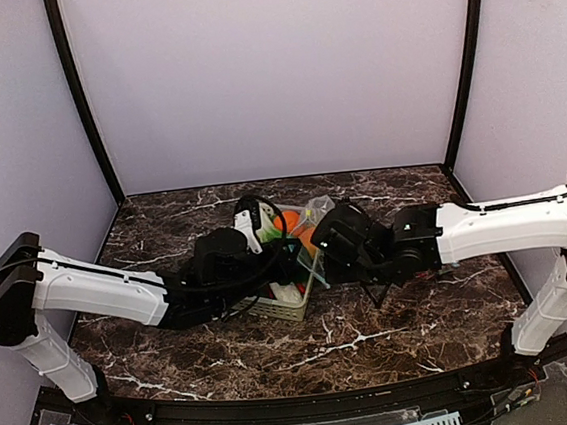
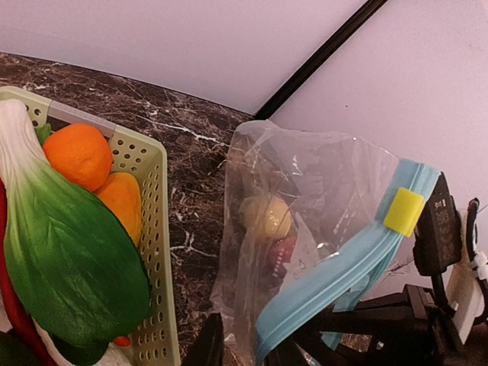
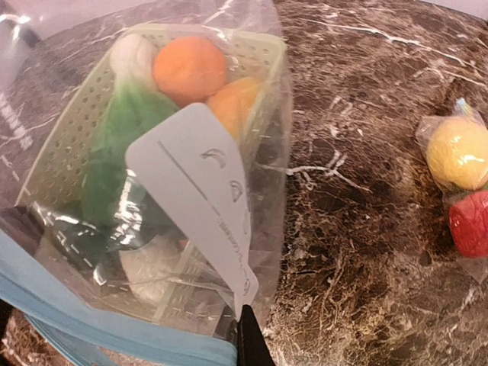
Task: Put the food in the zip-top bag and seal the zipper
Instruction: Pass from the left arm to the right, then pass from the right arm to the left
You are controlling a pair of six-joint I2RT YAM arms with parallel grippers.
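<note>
The clear zip-top bag (image 2: pixel 320 191) with a blue zipper strip (image 2: pixel 335 267) and a yellow slider (image 2: pixel 402 211) hangs stretched between both grippers. A yellow peach (image 2: pixel 265 216) and a red apple (image 2: pixel 280 255) lie on the table beyond it; they also show in the right wrist view (image 3: pixel 457 152). My left gripper (image 2: pixel 252 347) is open around the zipper edge. My right gripper (image 3: pixel 242 335) pinches the bag's edge, and one finger is hidden behind the plastic. The orange (image 2: pixel 76 155), leafy greens (image 2: pixel 69 252) and red chilli (image 2: pixel 9 297) lie in the pale green basket (image 2: pixel 156 252).
In the top view both arms meet mid-table over the basket (image 1: pixel 285 308) and the bag (image 1: pixel 309 218). The dark marble table (image 1: pixel 396 332) has lilac walls behind and at the sides. A white label panel (image 3: pixel 202 191) is on the bag.
</note>
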